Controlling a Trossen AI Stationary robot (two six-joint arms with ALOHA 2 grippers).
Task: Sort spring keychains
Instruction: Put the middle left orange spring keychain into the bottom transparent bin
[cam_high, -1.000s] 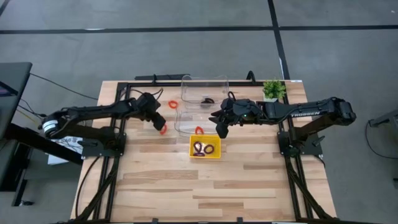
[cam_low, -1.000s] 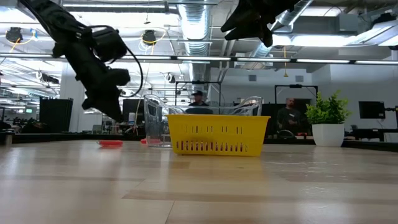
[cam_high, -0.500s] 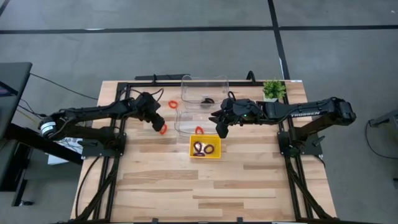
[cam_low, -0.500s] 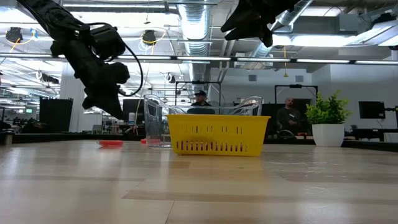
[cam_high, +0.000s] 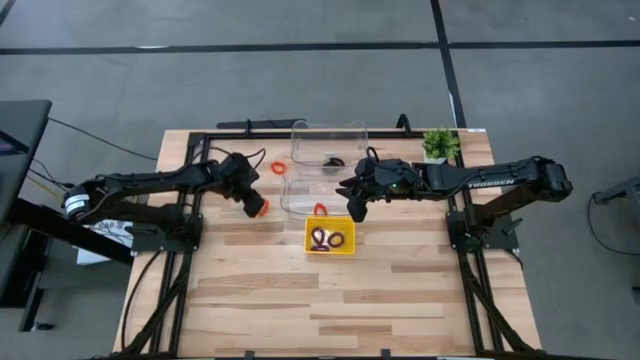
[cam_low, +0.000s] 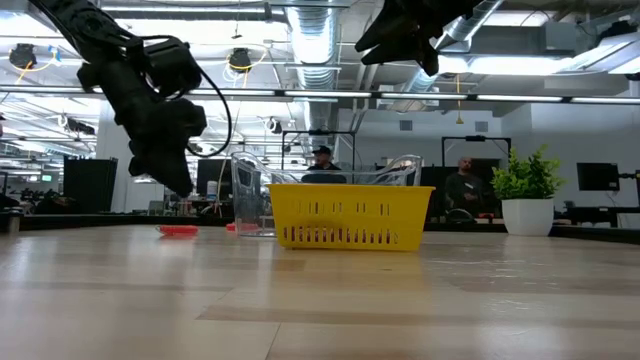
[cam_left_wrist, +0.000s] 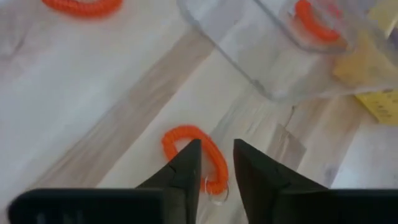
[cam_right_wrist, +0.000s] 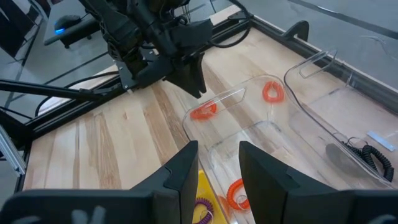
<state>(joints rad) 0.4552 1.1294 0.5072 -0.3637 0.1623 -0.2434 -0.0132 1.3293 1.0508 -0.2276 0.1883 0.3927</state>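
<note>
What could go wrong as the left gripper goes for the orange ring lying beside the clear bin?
The left gripper is open over the orange ring, which lies flat on the table; its fingers may skid off the wood. The clear bin stands close, so the gripper could knock it.

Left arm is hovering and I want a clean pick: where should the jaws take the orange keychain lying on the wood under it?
Come straight down on the orange keychain: it lies flat, so straddle one side of its coil, one jaw inside the loop, one outside, clear of the clear bin.
</note>
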